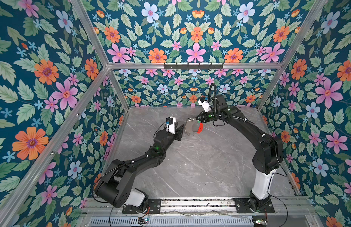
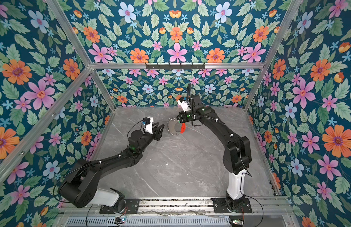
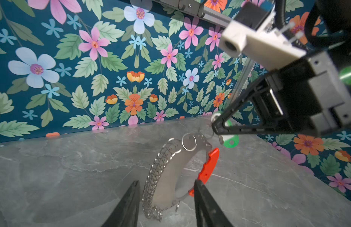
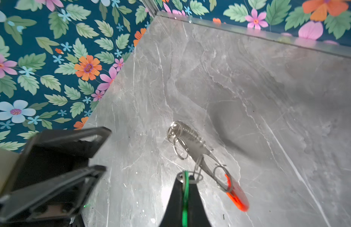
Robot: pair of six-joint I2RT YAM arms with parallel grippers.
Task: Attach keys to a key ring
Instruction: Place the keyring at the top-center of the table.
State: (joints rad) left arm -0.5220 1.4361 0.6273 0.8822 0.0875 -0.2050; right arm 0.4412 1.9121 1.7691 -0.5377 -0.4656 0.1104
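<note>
Right wrist view: right pincer [image 4: 185, 176] clamped on key [image 4: 184, 206]; outstretched left pincer [image 3: 166, 182] apart beside key ring [image 3: 168, 169]

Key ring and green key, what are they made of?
The key ring looks like metal: grey, dull shine, with glinting small silver rings. Its red arc looks like smooth plastic. The key has a bright green head, probably plastic too.

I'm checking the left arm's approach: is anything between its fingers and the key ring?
Nothing visible. The left gripper is open, the key ring directly ahead of its fingers. The right gripper, shut on the key, is at the ring's far end.
</note>
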